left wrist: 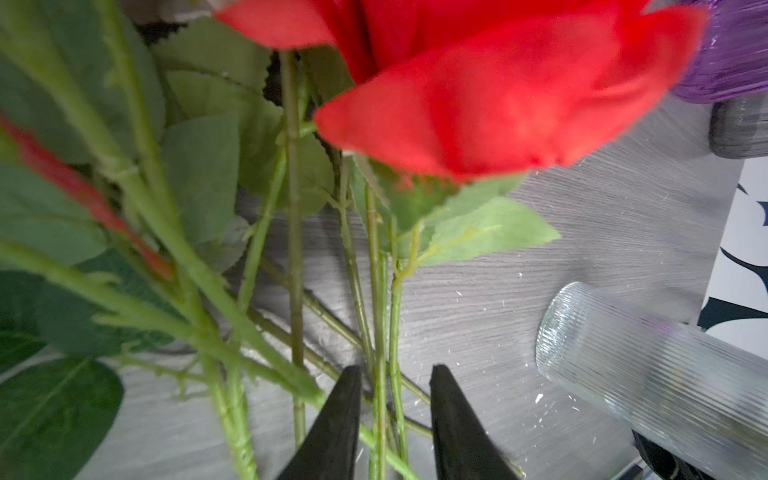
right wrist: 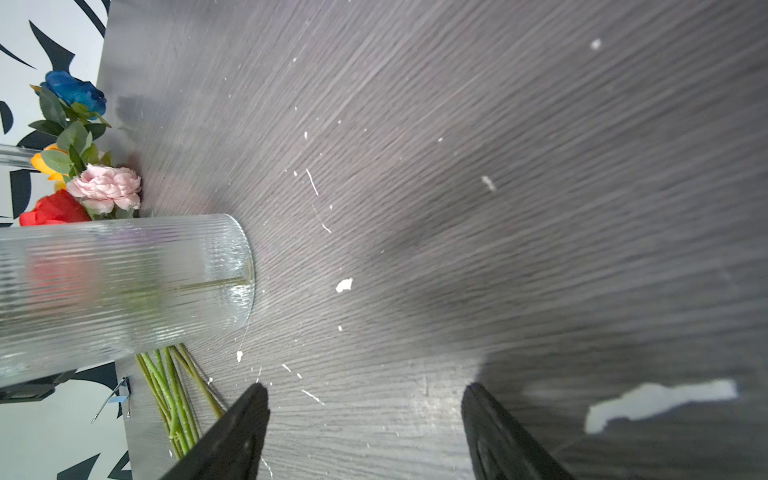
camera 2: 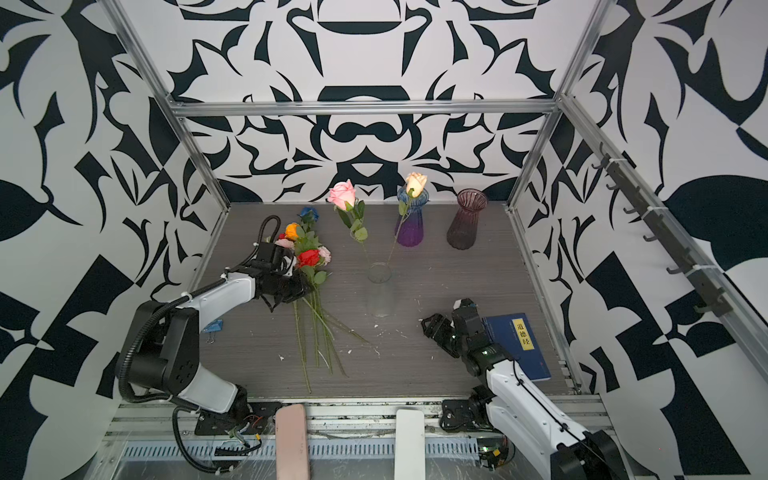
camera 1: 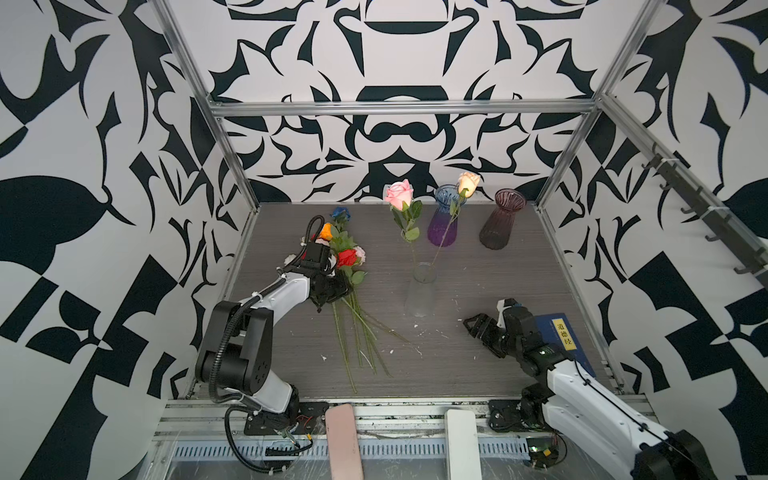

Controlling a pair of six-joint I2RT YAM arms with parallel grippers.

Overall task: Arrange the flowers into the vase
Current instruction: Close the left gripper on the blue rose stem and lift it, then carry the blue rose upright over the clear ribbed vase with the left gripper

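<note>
Likely picking the next flower: left fingers (left wrist: 336, 424), narrowly parted, straddle stems (left wrist: 380, 311) in the flower pile (camera 1: 347, 257) at nine o'clock of the ribbed glass vase (camera 1: 419, 299). Right fingers (right wrist: 237, 432) gape wide, empty. Next: pinch one stem, lift, thread beside the pink rose (camera 1: 400, 195).

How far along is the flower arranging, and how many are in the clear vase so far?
Done: a pink rose and a cream rose stand in the clear vase. In hand: the left pincer is open around stems of the bunch lying on the table, nothing lifted yet. The right pincer is open and empty. Left: that whole bunch, with blue, orange, red and pale pink heads.
</note>
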